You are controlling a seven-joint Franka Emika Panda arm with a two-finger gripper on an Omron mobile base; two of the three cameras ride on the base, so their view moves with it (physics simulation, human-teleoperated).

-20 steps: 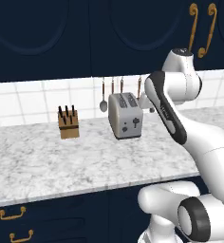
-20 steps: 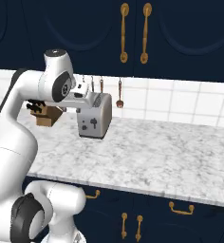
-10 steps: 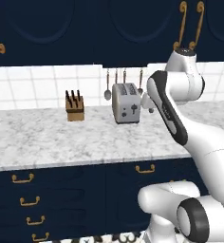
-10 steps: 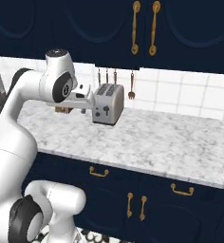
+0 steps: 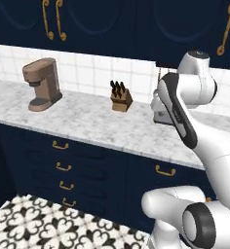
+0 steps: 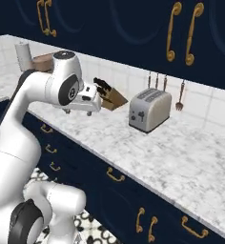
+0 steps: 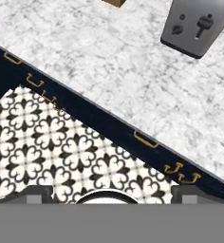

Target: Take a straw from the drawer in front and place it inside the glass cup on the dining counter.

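Gripper: it (image 6: 91, 99) hangs off the raised forearm above the floor in front of the marble worktop (image 6: 181, 162), facing down; whether its fingers are spread or closed cannot be told from these pictures, and nothing can be seen held between them.
Hand view: looks down on the worktop, the navy cabinet front below it and the patterned floor (image 7: 52, 152).
Progress: hardly begun, as I judge it. No drawer stands pulled out, and no straw is out or in the gripper.
Left to do: reach and open the drawer, lift the straw out, carry it to the dining counter and drop it into the glass cup, so nearly all of the task.
Drawer: a column of shut navy fronts with small gold handles (image 5: 64, 167) sits under the worktop to the left in the left base view; a further wide front with one gold handle (image 5: 165, 170) lies just left of the arm. Which of them holds the straw cannot be told.
Straw: presumably inside a closed drawer; its long axis and which way it points cannot be told.
Glass cup and dining counter: nothing in these pictures places them.
On the worktop: coffee machine (image 5: 40, 83) far left, knife block (image 5: 120, 97) by the tiled wall, toaster (image 6: 149, 109) to its right.
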